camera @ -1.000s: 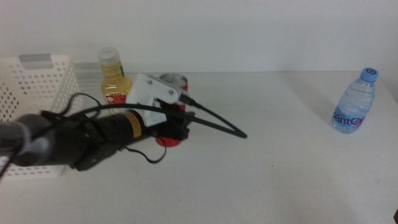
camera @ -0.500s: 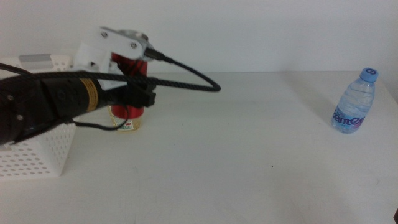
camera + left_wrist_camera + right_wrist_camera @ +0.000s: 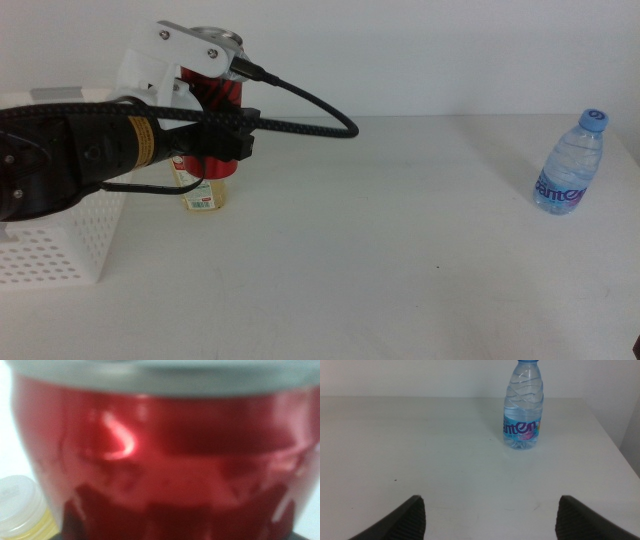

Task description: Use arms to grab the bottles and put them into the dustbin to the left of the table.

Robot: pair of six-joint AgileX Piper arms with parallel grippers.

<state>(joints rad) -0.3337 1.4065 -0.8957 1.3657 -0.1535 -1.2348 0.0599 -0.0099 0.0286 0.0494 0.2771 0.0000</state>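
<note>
Middle view overlooks table [image 3: 400,250], right wrist view shares water bottle [image 3: 522,407]

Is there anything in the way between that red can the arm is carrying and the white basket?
Nothing visible blocks it. The left tool holds the red can lifted above the table, with the yellow juice bottle below it; the white basket sits just beside, its open top unobstructed as far as shown.

Bright, even light; the red can [image 3: 165,460] looms blurred, glare-streaked.
</note>
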